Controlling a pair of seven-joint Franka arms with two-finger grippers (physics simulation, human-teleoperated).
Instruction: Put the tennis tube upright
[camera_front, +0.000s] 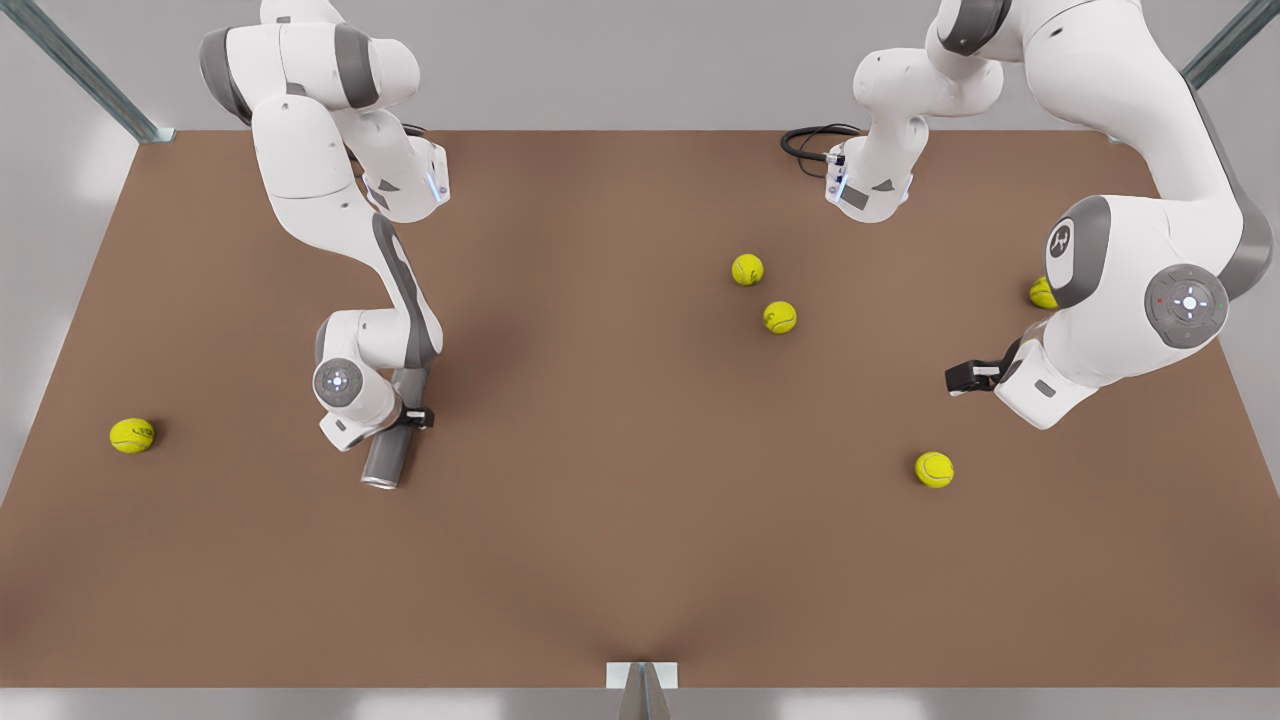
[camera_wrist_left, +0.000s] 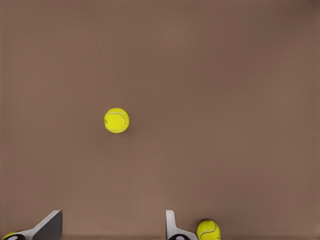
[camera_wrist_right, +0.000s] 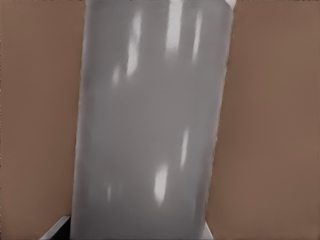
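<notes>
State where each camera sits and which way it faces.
Front view: high above the brown table, looking down; both arms show.
Left wrist view: on left gripper, facing table and yellow-green tennis ball; open fingertips show.
Right wrist view: on right gripper, against the grey cylindrical tennis tube it grips.
Front and right wrist views share the tube.

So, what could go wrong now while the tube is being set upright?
The right end effector sits at the tennis tube, which lies on the table. The contact looks close to the tube's middle, but the tube may still swing or slip when raised. If it drops, it could roll away. The left end effector waits open, with tennis balls nearby.
</notes>
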